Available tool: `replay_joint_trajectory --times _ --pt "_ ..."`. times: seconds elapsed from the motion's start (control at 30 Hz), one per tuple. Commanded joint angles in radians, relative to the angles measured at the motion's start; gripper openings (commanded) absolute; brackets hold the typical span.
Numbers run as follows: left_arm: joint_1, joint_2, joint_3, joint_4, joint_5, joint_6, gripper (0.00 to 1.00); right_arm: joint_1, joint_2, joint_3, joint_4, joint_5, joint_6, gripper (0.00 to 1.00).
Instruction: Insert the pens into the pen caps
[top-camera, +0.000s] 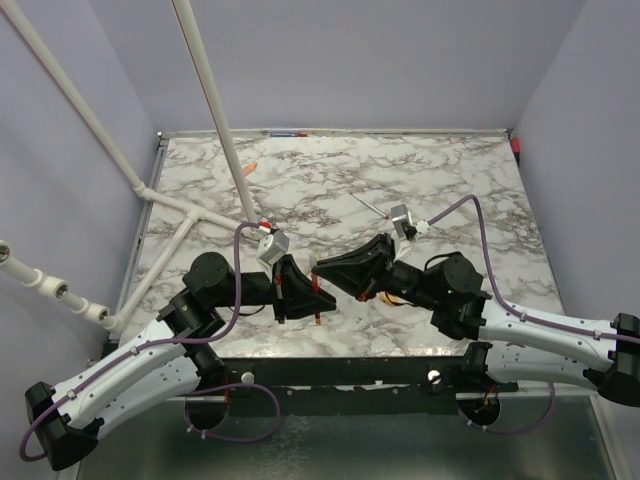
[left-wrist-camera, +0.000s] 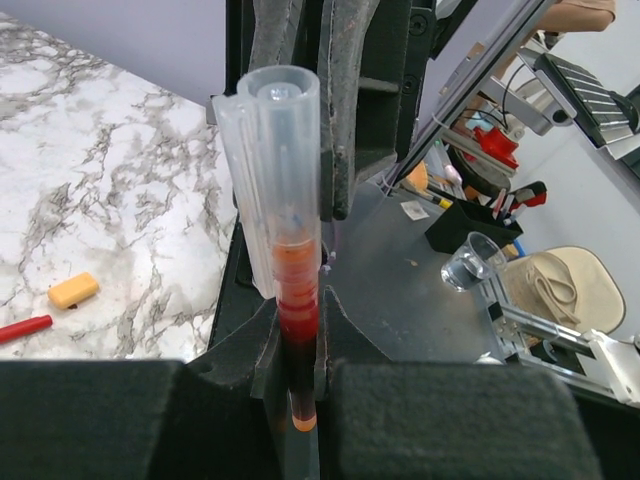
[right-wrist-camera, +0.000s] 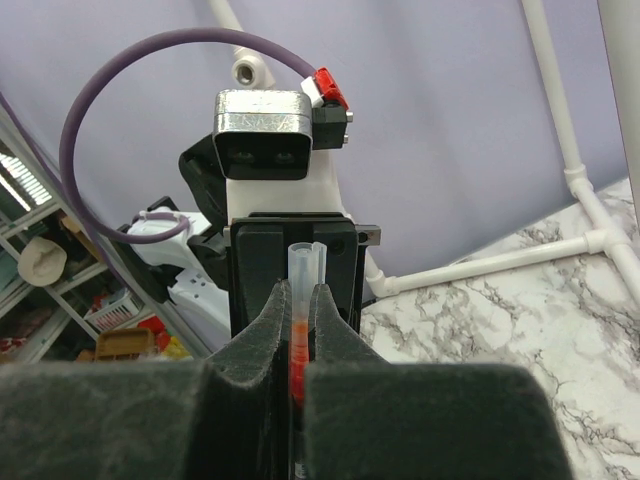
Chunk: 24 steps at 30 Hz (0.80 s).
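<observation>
Where jaws meet, pen (left-wrist-camera: 298, 325), seemingly clamped

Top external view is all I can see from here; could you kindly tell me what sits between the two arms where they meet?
Observer: The left wrist view shows a clear cap sitting over the end of a red-orange pen.
Operator: Thank you; which arm holds the pen itself?
Observer: The jaws of the left gripper pinch the pen's barrel just below the cap's rim.

High rear overview, close wrist views — opposed, sharing one pen (left-wrist-camera: 298, 325)
</observation>
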Motion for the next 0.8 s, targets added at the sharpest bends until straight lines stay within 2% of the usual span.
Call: replay_joint_trajectory --times 0.0,0.27,0.4,0.53,0.67,0.77 --pt "-0.001 0.003 0.034 -0.003 -0.067 0.055 0.0 0.021 0.006 0.006 -0.093 -0.006 -0.035 0.04" --pt "0.0 0.002 0.041 -0.043 -0.117 0.112 0.0 0.024 -0.02 0.033 -0.186 0.024 -0.077 0.2" --pt "-0.002 -0.014 0.051 -0.08 -0.16 0.147 0.0 0.025 -0.045 0.055 -0.259 0.053 -0.106 0.35" --pt "-0.001 -0.015 0.062 -0.12 -0.199 0.175 0.0 0.025 -0.079 0.068 -0.316 0.089 -0.135 0.43" --pt "-0.001 -0.011 0.066 -0.15 -0.237 0.202 0.0 0.025 -0.081 0.13 -0.434 0.13 -0.156 0.48" --pt "-0.001 -0.012 0.067 -0.196 -0.336 0.23 0.0 0.025 -0.054 0.201 -0.543 0.197 -0.173 0.51"
